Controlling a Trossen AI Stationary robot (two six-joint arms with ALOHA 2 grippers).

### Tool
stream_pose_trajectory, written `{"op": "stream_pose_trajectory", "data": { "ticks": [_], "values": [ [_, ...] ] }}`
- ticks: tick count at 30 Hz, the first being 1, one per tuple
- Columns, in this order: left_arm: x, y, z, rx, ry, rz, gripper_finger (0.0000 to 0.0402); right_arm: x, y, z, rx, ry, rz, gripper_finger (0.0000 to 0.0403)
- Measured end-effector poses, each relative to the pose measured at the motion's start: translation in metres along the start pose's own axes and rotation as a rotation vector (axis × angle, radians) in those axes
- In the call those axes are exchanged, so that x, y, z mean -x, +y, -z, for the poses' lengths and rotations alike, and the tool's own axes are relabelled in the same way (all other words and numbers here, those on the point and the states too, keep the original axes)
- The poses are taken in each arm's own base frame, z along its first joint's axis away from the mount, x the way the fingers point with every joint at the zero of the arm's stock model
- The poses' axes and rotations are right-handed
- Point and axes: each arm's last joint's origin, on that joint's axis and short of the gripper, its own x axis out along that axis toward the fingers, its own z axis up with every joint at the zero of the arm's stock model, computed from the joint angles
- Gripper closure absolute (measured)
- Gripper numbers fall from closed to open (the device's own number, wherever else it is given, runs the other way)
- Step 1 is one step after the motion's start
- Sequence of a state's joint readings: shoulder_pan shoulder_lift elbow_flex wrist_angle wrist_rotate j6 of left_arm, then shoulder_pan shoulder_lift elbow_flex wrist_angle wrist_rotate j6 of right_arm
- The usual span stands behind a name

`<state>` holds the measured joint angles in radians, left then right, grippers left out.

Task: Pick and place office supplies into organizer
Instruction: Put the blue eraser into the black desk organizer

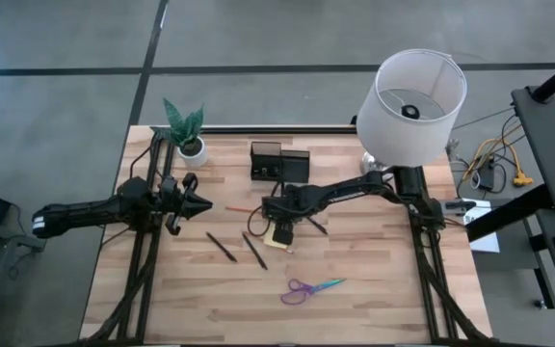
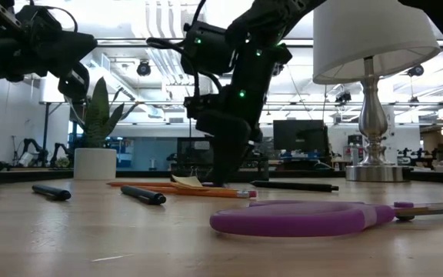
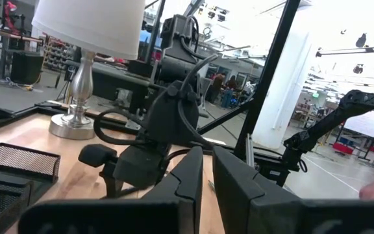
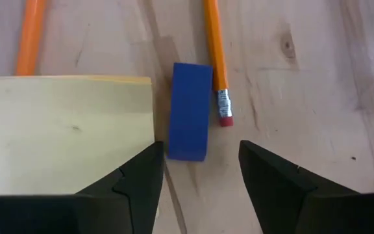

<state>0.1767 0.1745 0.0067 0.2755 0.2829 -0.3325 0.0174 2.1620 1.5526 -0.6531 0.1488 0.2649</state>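
My right gripper (image 4: 200, 172) points down over the middle of the table (image 1: 374, 289), open. Just beyond its fingertips a small blue block (image 4: 190, 110) lies flat on the wood. On one side of the block is the yellow sticky-note pad (image 4: 63, 133); on the other is an orange pencil (image 4: 214, 58) with a red eraser end. A second orange pencil (image 4: 30, 36) lies past the pad. The black organizer (image 1: 277, 162) stands farther back. My left gripper (image 1: 200, 204) hovers shut at the table's left.
Dark pens (image 1: 222, 247) (image 1: 254, 251) lie near the table's middle, and purple-and-teal scissors (image 1: 311, 287) lie toward the near edge. A white pot with a plant (image 1: 186, 135) stands at the back left. A white lamp (image 1: 412, 96) stands at the back right.
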Motion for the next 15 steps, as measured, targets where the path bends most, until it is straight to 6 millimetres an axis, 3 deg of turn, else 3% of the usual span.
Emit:
{"op": "stream_pose_trajectory", "data": {
  "ticks": [15],
  "values": [
    [0.0000, 0.0000, 0.0001, 0.000, 0.000, 0.000, 0.0382, -0.0021, 0.0051, -0.0062, -0.051, -0.074, -0.098, 0.0237]
  ]
}}
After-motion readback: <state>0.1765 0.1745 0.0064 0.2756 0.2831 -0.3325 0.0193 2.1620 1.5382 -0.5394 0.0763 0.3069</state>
